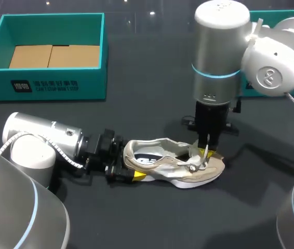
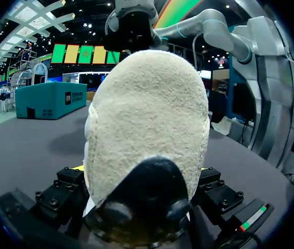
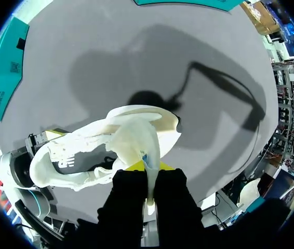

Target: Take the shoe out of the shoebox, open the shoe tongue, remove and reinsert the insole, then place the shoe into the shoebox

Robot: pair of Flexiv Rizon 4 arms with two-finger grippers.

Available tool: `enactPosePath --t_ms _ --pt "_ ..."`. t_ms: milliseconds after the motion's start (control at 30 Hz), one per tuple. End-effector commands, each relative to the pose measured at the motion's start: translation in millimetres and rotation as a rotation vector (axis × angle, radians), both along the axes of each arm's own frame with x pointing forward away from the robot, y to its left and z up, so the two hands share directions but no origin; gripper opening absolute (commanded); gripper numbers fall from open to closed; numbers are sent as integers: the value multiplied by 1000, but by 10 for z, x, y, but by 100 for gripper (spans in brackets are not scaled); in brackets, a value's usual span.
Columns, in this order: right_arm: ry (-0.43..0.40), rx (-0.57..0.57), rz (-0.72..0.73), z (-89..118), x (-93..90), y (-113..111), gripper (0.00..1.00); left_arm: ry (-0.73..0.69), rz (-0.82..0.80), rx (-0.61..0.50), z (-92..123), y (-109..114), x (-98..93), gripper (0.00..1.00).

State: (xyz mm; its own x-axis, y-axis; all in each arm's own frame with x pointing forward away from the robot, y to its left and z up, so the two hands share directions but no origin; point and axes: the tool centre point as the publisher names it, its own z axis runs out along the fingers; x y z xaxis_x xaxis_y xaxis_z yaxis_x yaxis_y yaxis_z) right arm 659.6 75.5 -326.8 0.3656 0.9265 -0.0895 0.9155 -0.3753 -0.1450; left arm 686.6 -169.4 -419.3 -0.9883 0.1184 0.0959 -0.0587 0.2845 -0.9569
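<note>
Near counter [image 1: 152, 98] middle: cream sneaker [image 1: 168, 167] lies well apart from teal shoebox [image 1: 48, 85]. Left claw [image 1: 130, 167] clamped on heel [image 2: 147, 119] from both sides, steadying it. Right claw [image 1: 205, 152] comes from above, fingers pinched on tongue [image 3: 136, 137], holding it up off shoe opening (whether insole sits flat inside, cannot tell). Risks, as judged: thin tongue slips out of pinch if pull goes too steep; hard pull drags sneaker from heel grip or tips it; released tongue flops back over opening, blocking insole.
</note>
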Motion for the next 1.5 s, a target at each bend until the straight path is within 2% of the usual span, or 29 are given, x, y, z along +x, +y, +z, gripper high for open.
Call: enactPosePath --t_ms 33,100,267,533,600,667,967,1033,1200,1433,1500 --pt "-14 33 -5 -18 -21 -39 0 0 0 1 -8 11 1 0" --pt "-46 89 46 -57 -7 -52 0 0 0 1 -8 11 1 0" --pt "-45 143 88 -174 33 -88 0 0 0 1 -8 11 1 0" --pt "-4 101 44 -230 31 -106 1 0 0 1 -8 11 1 0" --pt "4 74 30 -231 25 -112 16 0 0 1 -8 11 1 0" --pt "5 57 20 -225 12 -121 27 0 0 1 -8 11 1 0" --pt "4 -6 -6 -168 -20 -129 52 0 0 1 -8 11 1 0" --pt "8 -38 -19 -154 -23 -135 73 0 0 1 -8 11 1 0" --pt "0 -72 -38 -111 -24 -200 96 0 0 1 -8 11 1 0" --pt "-17 -154 -46 62 -8 -277 98 0 0 1 -8 11 1 0" --pt "-31 -178 -42 141 -8 -296 95 0 0 1 -8 11 1 0"
